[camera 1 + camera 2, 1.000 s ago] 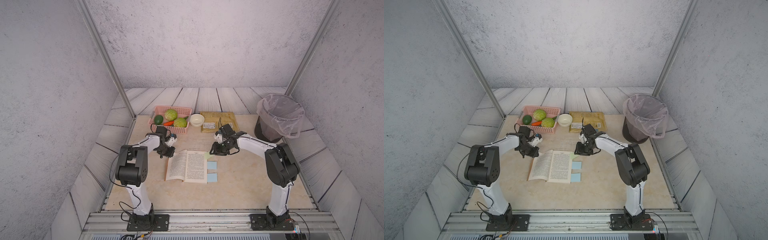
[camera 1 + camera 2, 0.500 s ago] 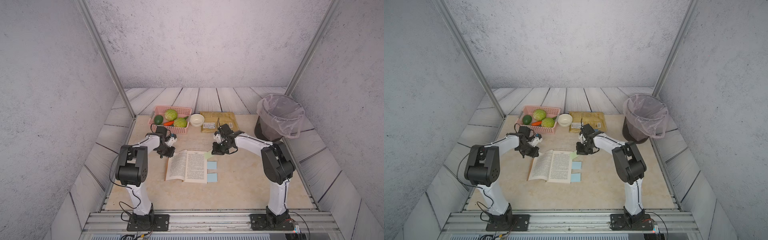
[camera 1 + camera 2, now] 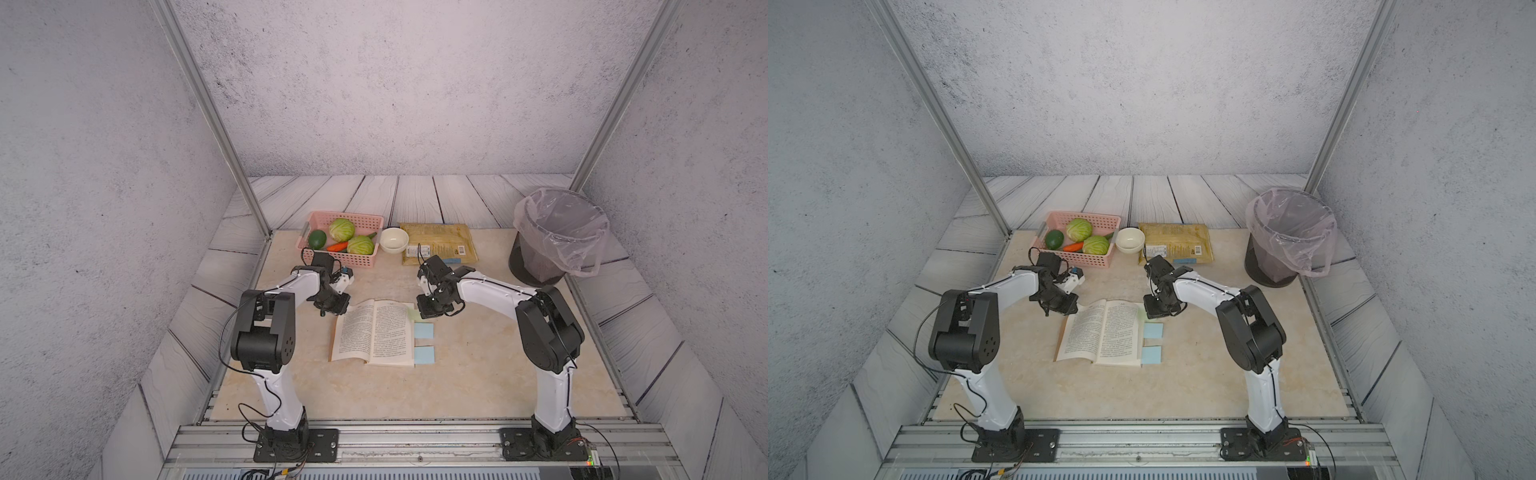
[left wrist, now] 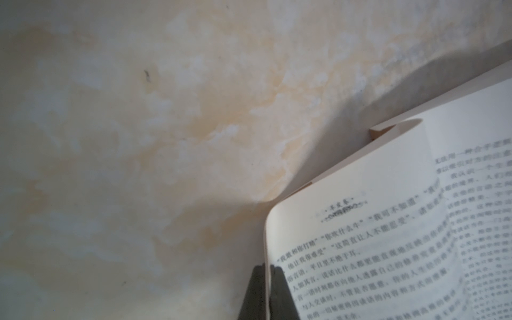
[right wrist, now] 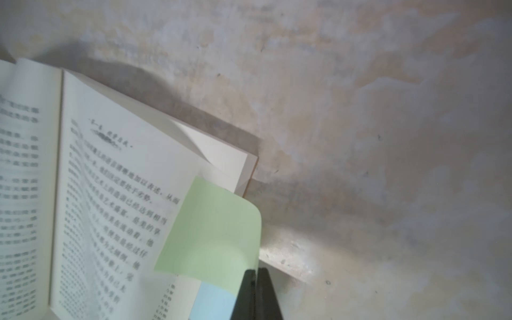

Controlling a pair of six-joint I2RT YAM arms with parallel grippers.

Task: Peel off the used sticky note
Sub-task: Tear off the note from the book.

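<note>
An open book (image 3: 376,332) lies in the middle of the table in both top views. A green sticky note (image 5: 216,230) is stuck at the far corner of its right page, and its free corner curls up off the paper. My right gripper (image 5: 256,270) is shut on that free edge. The note shows only faintly by the right gripper (image 3: 428,309) in a top view. Two blue sticky notes (image 3: 424,330) (image 3: 424,354) jut out from the same page edge, nearer the front. My left gripper (image 4: 268,267) is shut on the outer edge of the book's left page (image 4: 360,249).
At the back stand a pink basket (image 3: 365,218) of vegetables, a white bowl (image 3: 394,240) and a yellow packet (image 3: 436,245). A bin lined with a plastic bag (image 3: 557,241) stands at the back right. Grey walls and metal posts close in both sides.
My right gripper has shut on the green sticky note's edge, and its wrist has turned a little. The left arm has held still on the page.
</note>
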